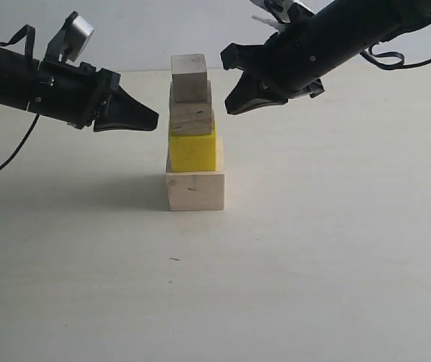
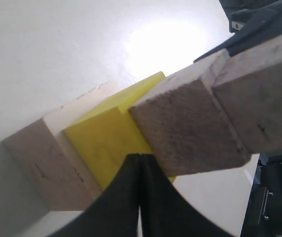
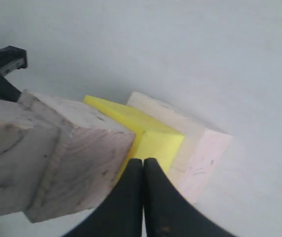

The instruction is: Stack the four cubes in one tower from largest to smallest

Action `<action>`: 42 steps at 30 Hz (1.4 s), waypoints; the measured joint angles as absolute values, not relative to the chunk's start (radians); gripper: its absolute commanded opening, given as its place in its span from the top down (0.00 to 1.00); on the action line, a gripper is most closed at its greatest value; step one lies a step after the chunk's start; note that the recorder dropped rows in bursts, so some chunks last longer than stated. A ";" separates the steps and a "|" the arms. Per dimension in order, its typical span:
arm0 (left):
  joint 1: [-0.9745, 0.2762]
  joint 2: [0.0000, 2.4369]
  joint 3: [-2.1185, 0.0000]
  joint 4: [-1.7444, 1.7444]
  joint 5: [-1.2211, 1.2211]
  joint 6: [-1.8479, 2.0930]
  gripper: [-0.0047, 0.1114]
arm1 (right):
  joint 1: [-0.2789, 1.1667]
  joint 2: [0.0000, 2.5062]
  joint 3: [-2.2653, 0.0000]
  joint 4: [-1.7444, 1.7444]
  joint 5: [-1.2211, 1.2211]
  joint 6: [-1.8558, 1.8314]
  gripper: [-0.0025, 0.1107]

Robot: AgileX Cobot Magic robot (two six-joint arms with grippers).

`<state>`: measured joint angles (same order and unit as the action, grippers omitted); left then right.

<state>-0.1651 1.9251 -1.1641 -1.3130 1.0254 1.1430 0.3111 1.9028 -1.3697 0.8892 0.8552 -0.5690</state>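
The tower (image 1: 193,136) stands complete between the two grippers, touched by neither. The large pale cube (image 1: 194,191) sits on the table (image 1: 313,249) and carries the yellow cube (image 1: 193,151). On that is the plywood cube (image 1: 192,109), with the smallest cube (image 1: 189,68) on top. The left gripper (image 1: 153,121) hangs just off one side with its tip level with the plywood cube. Its fingers are pressed together and hold nothing. The right gripper (image 1: 229,110) hovers off the opposite side at about the same height, likewise closed and empty.
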 measured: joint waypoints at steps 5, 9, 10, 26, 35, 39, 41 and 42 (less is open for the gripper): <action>-0.143 1.916 -1.164 -1.313 1.015 1.143 0.96 | 0.291 1.864 -1.370 0.824 0.772 -0.530 0.98; -0.136 1.863 -1.137 -1.329 0.936 1.160 0.96 | 0.289 1.801 -1.369 0.723 0.669 -0.448 0.98; -0.136 1.845 -1.122 -1.342 0.905 1.173 0.96 | 0.289 1.782 -1.364 0.705 0.643 -0.429 0.98; -0.132 1.155 -0.621 -1.728 0.403 1.587 0.96 | 0.289 1.171 -0.812 0.677 0.000 -0.546 0.98; -0.132 0.897 -0.607 -1.734 0.347 1.593 0.96 | 0.289 0.988 -0.795 0.677 0.246 -0.549 0.98; -0.132 0.872 -0.606 -1.736 0.309 1.593 0.96 | 0.289 0.961 -0.795 0.677 0.269 -0.549 0.98; -0.132 0.871 -0.606 -1.736 0.307 1.593 0.96 | 0.289 0.957 -0.795 0.677 0.271 -0.549 0.98; -0.132 0.871 -0.606 -1.736 0.305 1.593 0.96 | 0.289 0.957 -0.795 0.677 0.271 -0.549 0.98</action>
<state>-0.1318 0.8709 -0.6058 -1.7364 0.3049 1.5929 0.2893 0.9572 -0.7953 0.6765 0.2713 -0.5492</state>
